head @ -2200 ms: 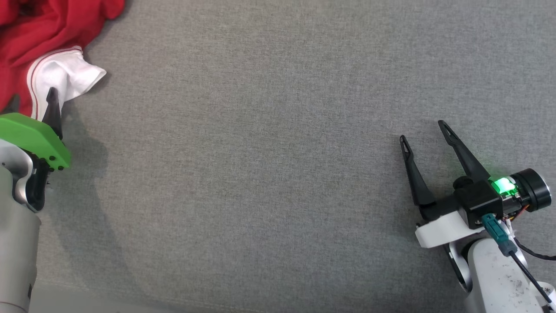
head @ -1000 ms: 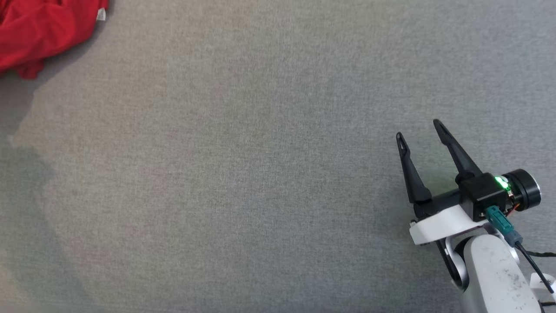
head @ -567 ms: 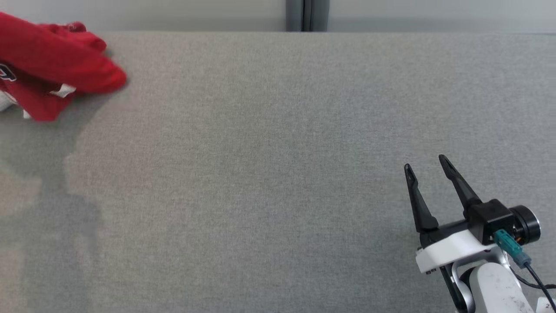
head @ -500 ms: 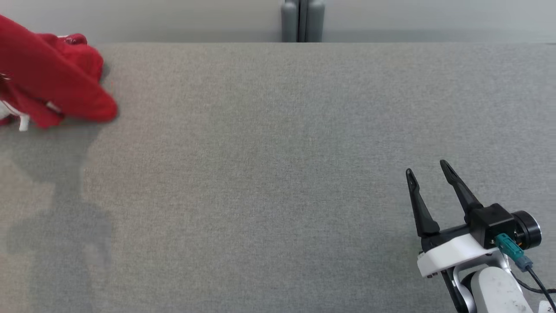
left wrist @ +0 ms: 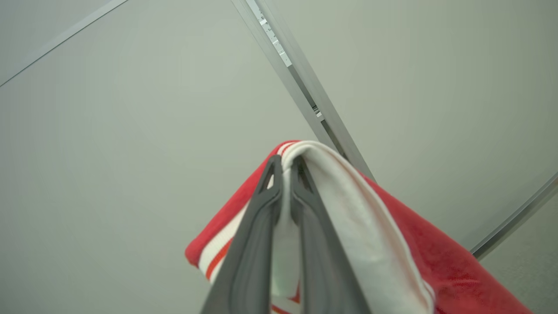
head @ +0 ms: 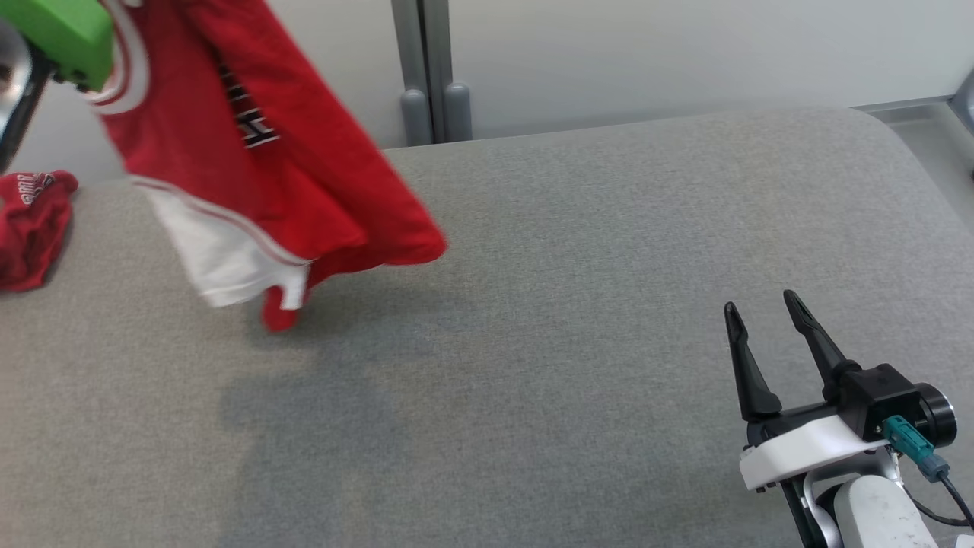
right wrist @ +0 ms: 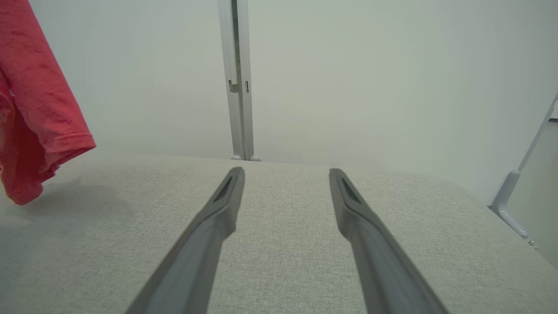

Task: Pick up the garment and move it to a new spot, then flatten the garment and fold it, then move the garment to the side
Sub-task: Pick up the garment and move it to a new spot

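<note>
Overhead, clamps a white, red-striped hem of the garment between the nearly touching fingers of the left gripper, arm raised high at the upper left of the head view, green housing showing there. Hangs the red cloth down and toward frame centre, lowest corner perhaps just brushing the grey table, though blur makes that hard to tell. Rests the right gripper low at the lower right, fingers spread apart and empty, pointing up the frame. Shows a second red bundle lying at the left edge.
</note>
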You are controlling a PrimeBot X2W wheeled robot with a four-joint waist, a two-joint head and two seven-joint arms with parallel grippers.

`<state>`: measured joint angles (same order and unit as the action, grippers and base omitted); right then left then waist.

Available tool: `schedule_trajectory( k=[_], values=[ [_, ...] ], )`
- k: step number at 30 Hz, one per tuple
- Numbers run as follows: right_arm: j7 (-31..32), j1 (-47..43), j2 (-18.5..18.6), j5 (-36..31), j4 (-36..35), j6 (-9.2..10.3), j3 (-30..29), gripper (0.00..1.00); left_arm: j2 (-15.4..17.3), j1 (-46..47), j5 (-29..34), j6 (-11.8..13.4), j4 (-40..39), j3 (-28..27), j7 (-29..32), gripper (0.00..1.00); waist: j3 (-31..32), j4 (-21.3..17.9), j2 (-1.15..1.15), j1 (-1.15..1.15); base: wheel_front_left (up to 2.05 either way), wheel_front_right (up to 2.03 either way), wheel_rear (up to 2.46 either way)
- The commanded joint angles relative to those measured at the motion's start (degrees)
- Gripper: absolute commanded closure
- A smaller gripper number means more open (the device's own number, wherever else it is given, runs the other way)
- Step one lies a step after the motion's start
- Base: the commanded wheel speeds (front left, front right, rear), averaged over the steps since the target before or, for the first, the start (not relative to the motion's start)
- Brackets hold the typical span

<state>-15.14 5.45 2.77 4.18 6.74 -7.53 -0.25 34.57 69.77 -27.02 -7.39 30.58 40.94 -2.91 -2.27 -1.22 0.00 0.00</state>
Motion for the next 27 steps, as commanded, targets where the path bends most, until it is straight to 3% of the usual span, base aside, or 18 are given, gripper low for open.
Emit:
schedule_trajectory(
  k=[1,7,12,19,27],
  values=[
    [-0.01,0.06,0.21,0.37,-0.04,0.08,-0.34,0.00,-1.26,0.71,-0.79,0.29,-0.55,-0.16,-0.34,1.00,0.83,-2.18,0.00,0.00,0.00,0.00,0.00],
    [-0.02,0.13,0.20,0.56,-0.39,0.08,-1.34,0.00,-4.58,-5.68,-3.67,1.66,-1.81,0.71,-0.66,1.00,-0.29,-3.35,0.00,0.00,0.00,0.00,0.00],
    [-0.02,0.40,0.21,0.64,-0.75,0.08,-2.33,0.00,-6.01,-16.48,-7.01,3.79,-0.33,1.03,-3.17,1.00,-2.10,-3.19,0.00,0.00,0.00,0.00,0.00],
    [-0.02,1.65,0.21,0.55,-0.88,0.08,-2.13,0.00,-9.04,-29.90,-10.47,4.71,8.83,2.18,-8.10,1.00,-5.58,-2.80,0.00,0.00,0.00,0.00,0.00],
    [-0.02,2.48,0.20,-0.22,-0.70,0.08,-1.72,0.00,-12.77,-34.00,-11.37,5.28,16.66,0.09,-12.00,1.00,-7.66,-2.10,0.00,0.00,0.00,0.00,0.00]
  ],
)
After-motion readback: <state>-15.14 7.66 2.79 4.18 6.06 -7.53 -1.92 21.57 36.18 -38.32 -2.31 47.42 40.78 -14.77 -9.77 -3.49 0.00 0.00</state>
